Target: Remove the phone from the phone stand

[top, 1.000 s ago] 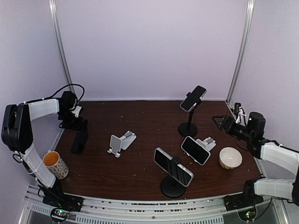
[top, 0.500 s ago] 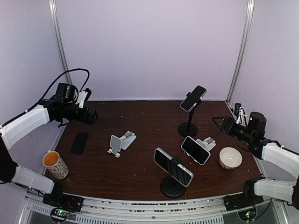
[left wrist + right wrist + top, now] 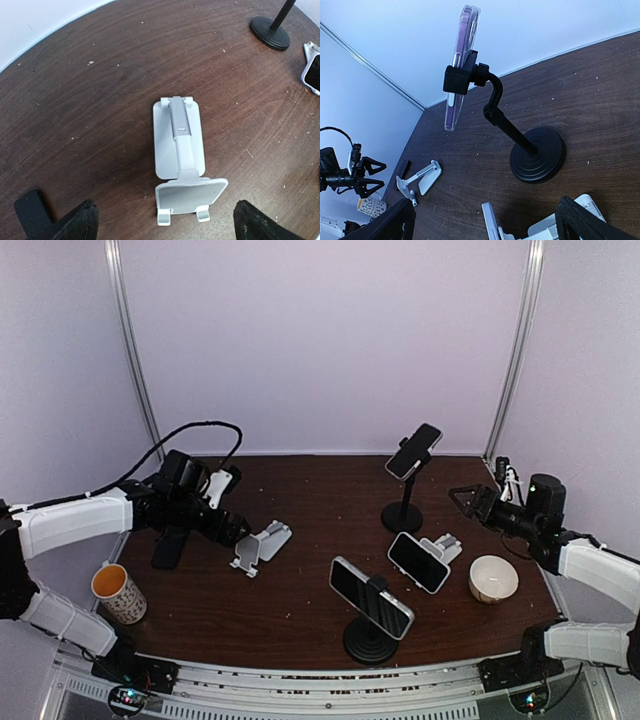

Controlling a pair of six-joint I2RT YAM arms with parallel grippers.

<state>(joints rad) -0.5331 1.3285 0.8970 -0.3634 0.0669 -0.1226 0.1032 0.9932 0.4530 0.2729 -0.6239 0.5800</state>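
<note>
Phone (image 3: 461, 65) shows edge-on from the right wrist: purplish side, clear case, clamped tilted at the top of the tall black stand (image 3: 535, 152). It sits straight ahead of the right gripper (image 3: 461, 502), well clear of its wide-open jaws. The left gripper (image 3: 237, 531) is spread wide too, holding nothing, hovering right over a white folding stand (image 3: 179, 145). A black phone (image 3: 167, 548) lies flat on the table behind those jaws.

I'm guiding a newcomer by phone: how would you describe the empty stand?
On the dark wooden table, look at the left half, just right of the black phone lying flat. There sits a white folding stand, low and hinged; it is the only stand with no phone on it.
</note>
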